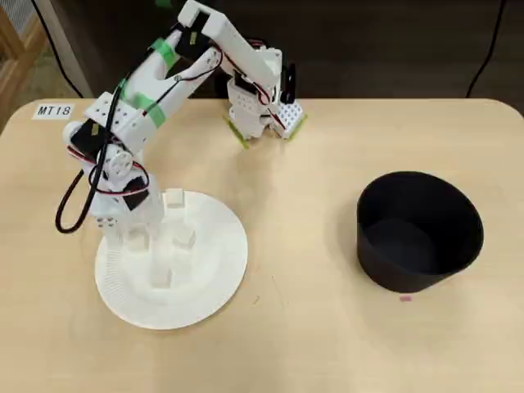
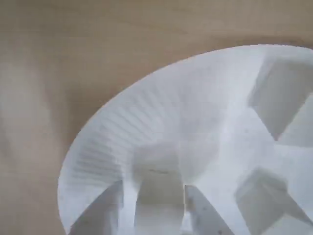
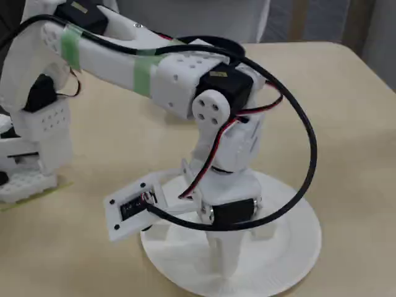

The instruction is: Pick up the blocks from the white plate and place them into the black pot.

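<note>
The white plate (image 1: pixel 214 274) lies at the left of the table in the overhead view, and the black pot (image 1: pixel 419 233) stands far off to its right. Three off-white blocks rest free on the plate (image 2: pixel 161 107): one at its top edge (image 1: pixel 173 198), one in the middle (image 1: pixel 184 238), one lower down (image 1: pixel 160 277). My gripper (image 1: pixel 135 236) points straight down onto the plate's left part. In the wrist view my gripper (image 2: pixel 157 186) has its fingers against both sides of another block (image 2: pixel 156 161), which still rests on the plate. In the fixed view the gripper (image 3: pixel 224 266) hides that block.
The arm's base (image 1: pixel 262 110) is at the table's back edge, with a cable loop (image 1: pixel 70 205) hanging left of the plate. A label reading MT18 (image 1: pixel 54 110) is stuck at the back left corner. Bare tabletop lies between plate and pot.
</note>
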